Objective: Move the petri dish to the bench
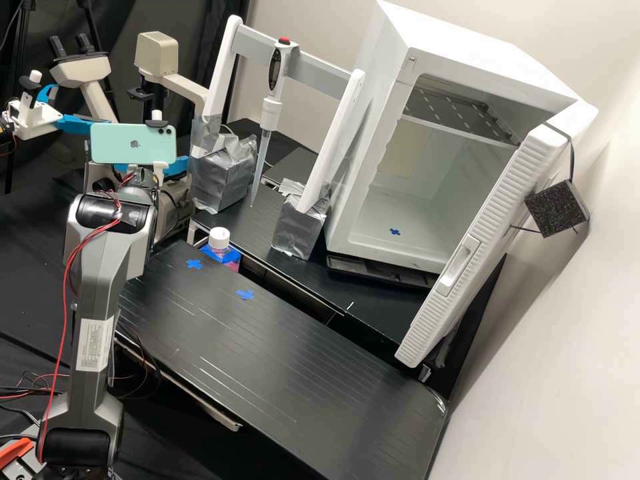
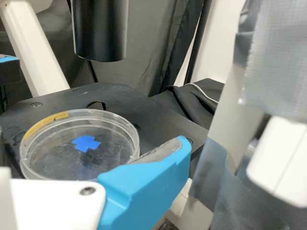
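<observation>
The gripper (image 1: 177, 166) stands spread, one finger beside the petri dish (image 2: 57, 159).

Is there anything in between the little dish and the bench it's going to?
Nothing visible seems to block it. A black tube hangs over the stage holding the dish, and a bottle stands beside the bench, so both may need steering around.

petri dish (image 2: 135, 143) w/ yellow strip (image 2: 45, 124), blk bench (image 1: 287, 360) w/ blue crosses (image 1: 245, 294), mint-grn phone (image 1: 113, 143), wht incubator (image 1: 460, 47)
</observation>
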Available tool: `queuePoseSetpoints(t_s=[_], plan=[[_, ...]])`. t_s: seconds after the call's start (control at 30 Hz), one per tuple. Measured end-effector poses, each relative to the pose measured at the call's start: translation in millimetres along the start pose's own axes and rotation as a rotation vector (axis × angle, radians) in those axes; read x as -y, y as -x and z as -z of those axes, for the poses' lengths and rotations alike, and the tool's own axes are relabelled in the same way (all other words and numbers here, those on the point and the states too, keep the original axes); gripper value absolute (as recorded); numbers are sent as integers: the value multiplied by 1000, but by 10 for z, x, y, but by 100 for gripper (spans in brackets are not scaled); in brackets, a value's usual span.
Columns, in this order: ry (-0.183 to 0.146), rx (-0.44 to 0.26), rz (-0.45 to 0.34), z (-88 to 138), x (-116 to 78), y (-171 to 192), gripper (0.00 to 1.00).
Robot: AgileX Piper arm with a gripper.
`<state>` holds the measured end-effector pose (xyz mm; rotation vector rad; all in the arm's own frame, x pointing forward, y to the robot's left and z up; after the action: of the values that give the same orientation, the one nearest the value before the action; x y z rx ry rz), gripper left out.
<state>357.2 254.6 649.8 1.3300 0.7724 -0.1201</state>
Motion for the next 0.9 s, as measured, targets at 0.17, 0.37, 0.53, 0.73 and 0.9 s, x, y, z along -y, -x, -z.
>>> queuePoseSetpoints(t_s=[0.17,0.37,0.53,0.73,0.9], plan=[[0,0,0,0,0,0,0],[0,0,0,-2,4,1,0],[0,-6,3,-1,39,36,0],[0,-15,-3,26,26,86,0],[-8,-21,-12,41,17,93,0]])
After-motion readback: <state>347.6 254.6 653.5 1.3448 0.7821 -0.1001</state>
